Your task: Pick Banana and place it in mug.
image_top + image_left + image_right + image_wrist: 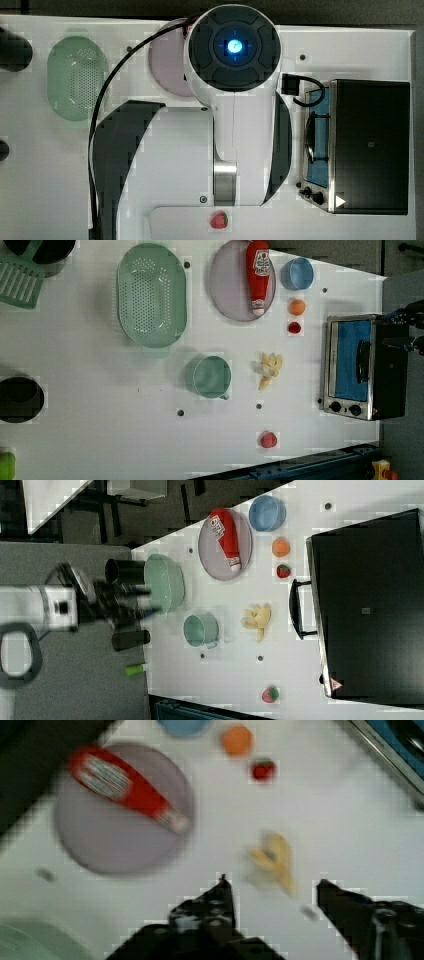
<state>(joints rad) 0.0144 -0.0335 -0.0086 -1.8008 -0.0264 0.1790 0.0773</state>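
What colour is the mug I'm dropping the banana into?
Teal-green, inside and out; the mug shows best in the left view.

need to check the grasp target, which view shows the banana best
The left view: the banana lies unobstructed on the table beside the mug. The right view shows it too, about as clearly. The wrist view has it blurred ahead of the open gripper.

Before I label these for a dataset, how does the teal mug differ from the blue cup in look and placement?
The mug is teal-green with a short side handle; the blue cup shows no handle. In the left view the mug looks wider than the blue cup. The mug stands beside the banana, while the blue cup sits next to the ketchup bottle on its plate. Both are round, open and apparently empty.
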